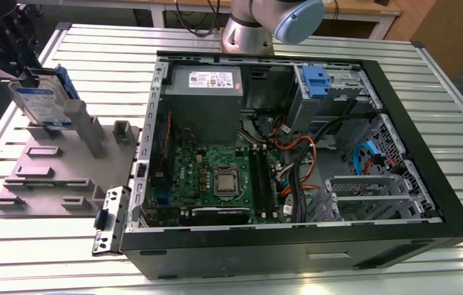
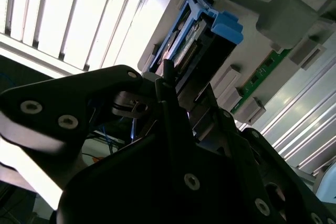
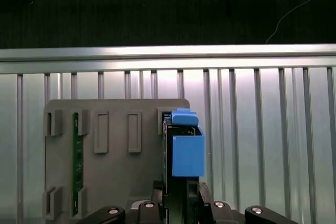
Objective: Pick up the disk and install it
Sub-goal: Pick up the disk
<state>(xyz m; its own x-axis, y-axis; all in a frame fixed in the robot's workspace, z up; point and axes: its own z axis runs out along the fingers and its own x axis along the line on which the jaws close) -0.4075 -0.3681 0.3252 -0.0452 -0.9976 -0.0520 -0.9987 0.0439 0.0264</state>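
Pick step: hand (image 1: 27,75) on the disk (image 1: 39,101), install not started
Disk stands on edge in the grey holder (image 1: 51,184) on the worktop (image 1: 92,43), beside the open case (image 1: 452,203); can't tell if hand is clamped. Lift needs firm grip, straight out

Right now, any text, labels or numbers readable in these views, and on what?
No text can be read.
Label on the disk: print too small to read.
White sticker on the power supply: too small to read.
Motherboard markings: too small to read.
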